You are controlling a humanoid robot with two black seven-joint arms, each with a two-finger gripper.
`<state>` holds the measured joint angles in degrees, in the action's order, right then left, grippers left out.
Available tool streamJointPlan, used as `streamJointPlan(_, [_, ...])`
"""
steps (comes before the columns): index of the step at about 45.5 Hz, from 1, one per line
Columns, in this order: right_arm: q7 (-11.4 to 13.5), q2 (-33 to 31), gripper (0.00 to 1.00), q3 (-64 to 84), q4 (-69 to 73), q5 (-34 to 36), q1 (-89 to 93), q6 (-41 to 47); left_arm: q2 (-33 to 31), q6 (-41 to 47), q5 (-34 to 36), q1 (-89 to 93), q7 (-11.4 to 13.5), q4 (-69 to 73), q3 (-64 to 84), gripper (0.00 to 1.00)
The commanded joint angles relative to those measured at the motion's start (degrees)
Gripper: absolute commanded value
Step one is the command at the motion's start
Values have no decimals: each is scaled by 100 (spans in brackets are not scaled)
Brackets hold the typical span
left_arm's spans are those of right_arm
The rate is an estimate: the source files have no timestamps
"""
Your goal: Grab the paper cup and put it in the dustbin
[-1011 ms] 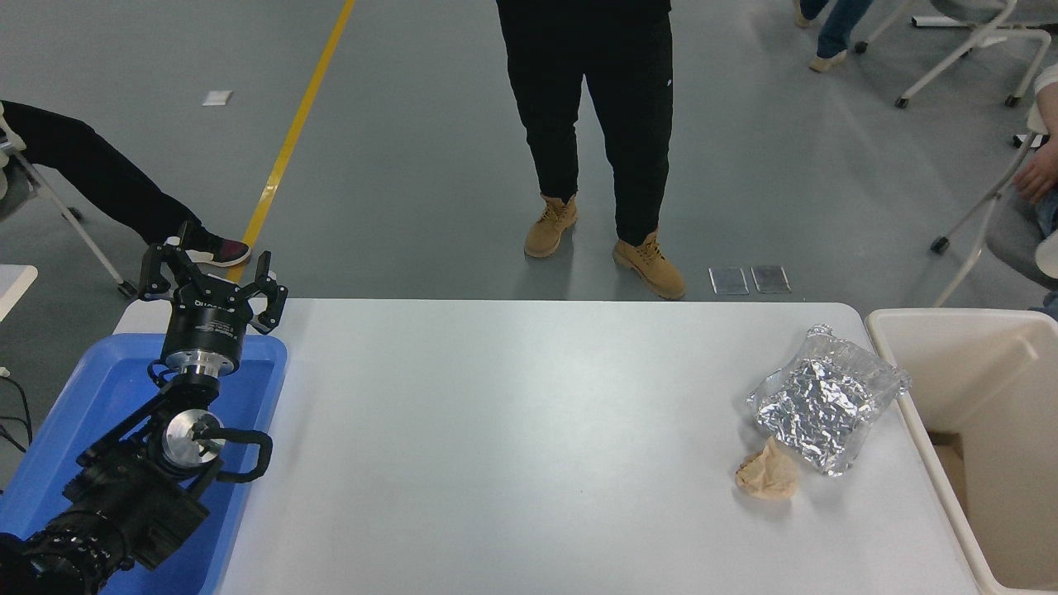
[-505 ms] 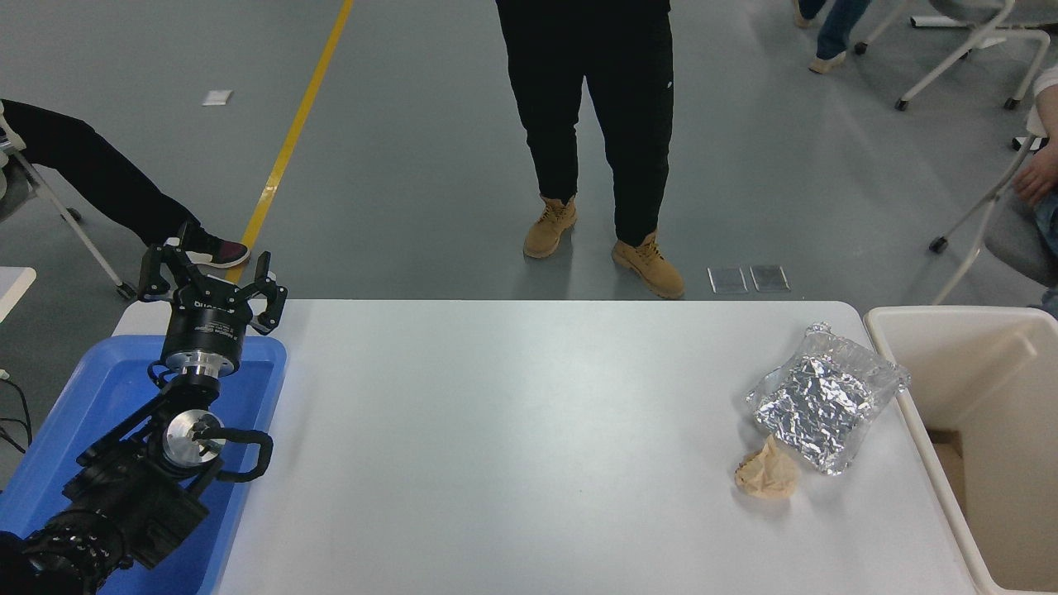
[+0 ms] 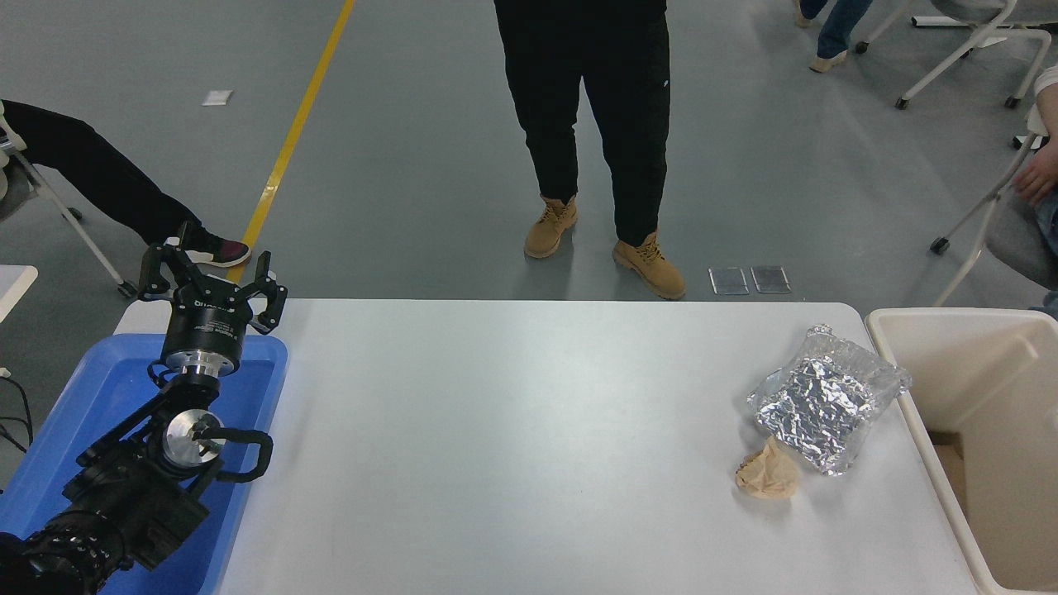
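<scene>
Nothing on the table has shifted since the earlier frames: only the standing person (image 3: 588, 124) at twelve o'clock has edged a little, and the hand (image 3: 1036, 175) of the seated person at two o'clock has moved slightly. The left gripper (image 3: 212, 277) is parked at nine o'clock over the blue tray (image 3: 248, 413), its fingers spread and gripping nothing, exactly as before. The right arm is not in view.

No paper cup shows anywhere on the white table (image 3: 529, 430). What lies at four o'clock is a crinkled silver foil bag (image 3: 826, 399) with a crumpled tan paper wad (image 3: 767, 475) touching its near edge. The dustbin (image 3: 926, 421) stands just beside the table's right edge at three o'clock; a brownish patch sits low inside it, but much of its interior is cut off by the frame, so the cup may already be in there, and I cannot tell.

A cup of that kind would be very light and thin-walled, easily crushed, and best pinched gently across the body below the rolled rim, where the wall is stiffest.
</scene>
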<state>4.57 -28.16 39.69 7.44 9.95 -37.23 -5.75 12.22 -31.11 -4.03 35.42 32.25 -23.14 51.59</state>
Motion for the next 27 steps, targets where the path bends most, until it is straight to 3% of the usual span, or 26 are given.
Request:
streamJointPlan(1, [0, 65, 57, -14, -5, -1, 102, -49, 0, 0, -1, 0, 0, -7, 0, 99])
streamJointPlan(4, [0, 65, 90, -5, -5, -1, 102, -57, 0, 0, -1, 0, 0, -7, 0, 99])
streamJointPlan(6, [-9, 65, 99, -5, 3, -1, 93, -57, 0, 0, -1, 0, 0, 2, 0, 99])
streamJointPlan(27, [-26, 65, 100, 91, 100, -28, -240, 39, 0, 0, -1, 0, 0, 2, 0, 99])
